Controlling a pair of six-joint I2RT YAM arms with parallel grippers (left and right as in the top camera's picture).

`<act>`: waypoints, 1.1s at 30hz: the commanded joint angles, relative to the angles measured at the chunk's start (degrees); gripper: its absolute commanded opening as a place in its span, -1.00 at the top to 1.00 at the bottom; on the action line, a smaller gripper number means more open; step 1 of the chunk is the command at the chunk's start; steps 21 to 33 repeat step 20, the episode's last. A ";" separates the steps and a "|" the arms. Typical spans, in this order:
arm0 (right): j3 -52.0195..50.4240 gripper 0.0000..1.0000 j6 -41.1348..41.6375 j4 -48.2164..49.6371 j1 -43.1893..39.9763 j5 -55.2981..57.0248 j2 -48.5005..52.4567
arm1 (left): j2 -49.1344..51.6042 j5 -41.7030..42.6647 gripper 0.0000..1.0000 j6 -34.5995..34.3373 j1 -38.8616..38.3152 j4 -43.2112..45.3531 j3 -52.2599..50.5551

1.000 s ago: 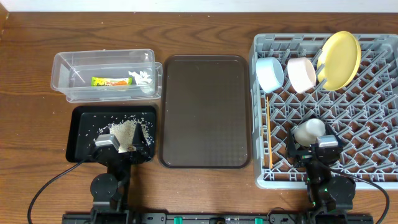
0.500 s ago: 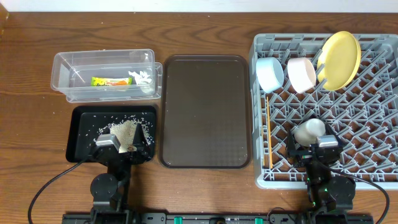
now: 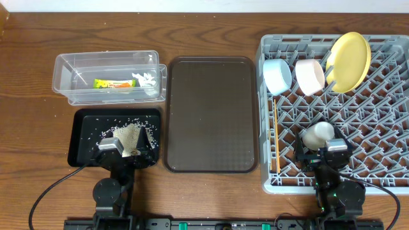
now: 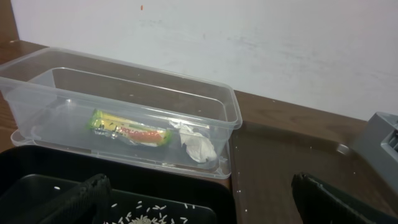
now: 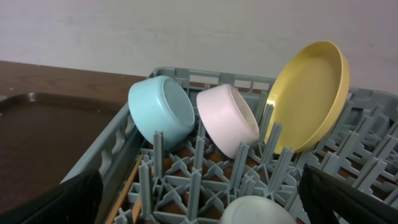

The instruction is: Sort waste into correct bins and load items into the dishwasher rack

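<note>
The clear tub [image 3: 77, 62] holds the yellow-green wrapper [image 3: 114, 84] and the white tissue [image 3: 146, 79]; both also show in the left wrist view, wrapper [image 4: 127, 127] and tissue [image 4: 198, 144]. The black tray [image 3: 83, 137] holds rice grains [image 3: 128, 133]. My left gripper [image 3: 124, 148] is open over the tray's near edge, above the rice [image 4: 146, 213]. The grey rack [image 3: 377, 121] holds the blue bowl [image 3: 277, 75], pink bowl [image 3: 309, 75] and yellow plate [image 3: 348, 61] on edge, chopsticks [image 3: 277, 137] along its left side, and the pale cup [image 3: 318, 134]. My right gripper [image 3: 321, 148] is open, with the cup [image 5: 258, 211] between its fingers, untouched.
The brown serving tray [image 3: 211, 114] lies between the black tray and the rack. A few rice grains lie on the serving tray. A white wall stands behind the table.
</note>
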 commanded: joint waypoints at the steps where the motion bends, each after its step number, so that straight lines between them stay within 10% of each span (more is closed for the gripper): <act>1: -0.07 -0.98 -0.48 -0.22 0.26 -0.09 -0.20 | -0.35 -0.74 -0.90 0.50 0.35 -2.67 -0.79; 33: -0.07 -0.99 -0.48 -0.22 0.26 -0.09 -0.20 | -0.35 -0.74 -0.90 0.50 0.35 -2.67 -0.79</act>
